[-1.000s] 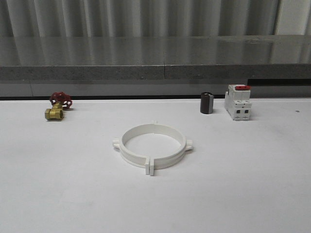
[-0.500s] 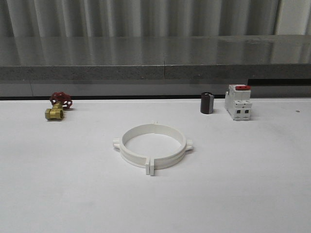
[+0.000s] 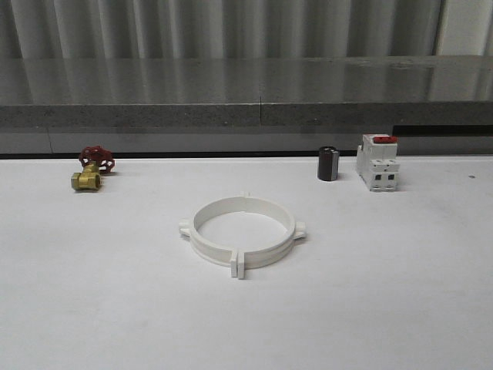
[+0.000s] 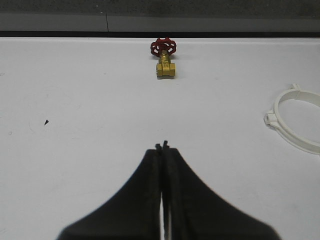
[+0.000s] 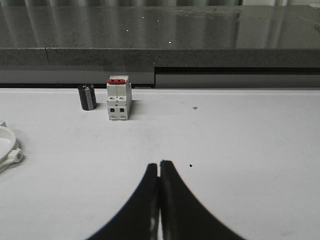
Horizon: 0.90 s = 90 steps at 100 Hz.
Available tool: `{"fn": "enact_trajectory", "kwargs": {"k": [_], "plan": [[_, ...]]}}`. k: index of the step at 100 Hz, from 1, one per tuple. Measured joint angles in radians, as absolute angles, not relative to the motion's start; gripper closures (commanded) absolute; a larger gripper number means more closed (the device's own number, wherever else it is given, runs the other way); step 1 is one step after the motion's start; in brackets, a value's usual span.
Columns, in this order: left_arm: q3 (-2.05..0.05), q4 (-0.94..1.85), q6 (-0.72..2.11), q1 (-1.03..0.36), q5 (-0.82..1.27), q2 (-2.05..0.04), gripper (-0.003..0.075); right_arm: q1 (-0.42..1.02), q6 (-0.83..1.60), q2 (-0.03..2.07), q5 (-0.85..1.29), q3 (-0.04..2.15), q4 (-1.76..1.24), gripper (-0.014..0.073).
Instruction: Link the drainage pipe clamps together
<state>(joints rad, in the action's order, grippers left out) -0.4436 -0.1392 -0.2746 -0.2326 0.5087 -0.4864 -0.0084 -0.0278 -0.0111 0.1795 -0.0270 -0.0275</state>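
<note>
The two white drainage pipe clamps (image 3: 243, 232) lie joined as one flat ring in the middle of the white table, with small tabs at the seams and sides. Part of that ring (image 4: 295, 124) appears in the left wrist view, and a sliver of it (image 5: 9, 152) in the right wrist view. My left gripper (image 4: 162, 146) is shut with nothing between its black fingers, well apart from the ring. Over bare table my right gripper (image 5: 159, 163) is shut and empty too, also away from the ring.
A brass valve with red handwheel (image 3: 92, 169) sits at the back left. A small black cylinder (image 3: 328, 163) and a white switch block with a red top (image 3: 377, 162) stand at the back right. A grey ledge (image 3: 246, 116) runs behind the table.
</note>
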Motion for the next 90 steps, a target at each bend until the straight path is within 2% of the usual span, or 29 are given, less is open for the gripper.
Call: {"fn": "enact_trajectory", "kwargs": {"k": [30,50,73,90], "plan": [[-0.443,-0.141,-0.275,-0.233,0.505,-0.486,0.0740,-0.008,-0.028,-0.011,0.179,-0.027,-0.027,0.0661],[-0.406,-0.142,-0.237,-0.221,0.363,-0.477,0.0740,-0.008,-0.028,-0.011,0.179,-0.027,-0.027,0.0661],[-0.280,0.000,-0.066,-0.110,0.199,-0.362,0.0740,-0.008,-0.028,-0.011,0.179,-0.027,-0.027,0.0661],[-0.163,0.017,-0.041,-0.066,0.170,-0.226,0.0740,-0.008,-0.026,-0.011,0.179,-0.027,-0.027,0.0661]]}}
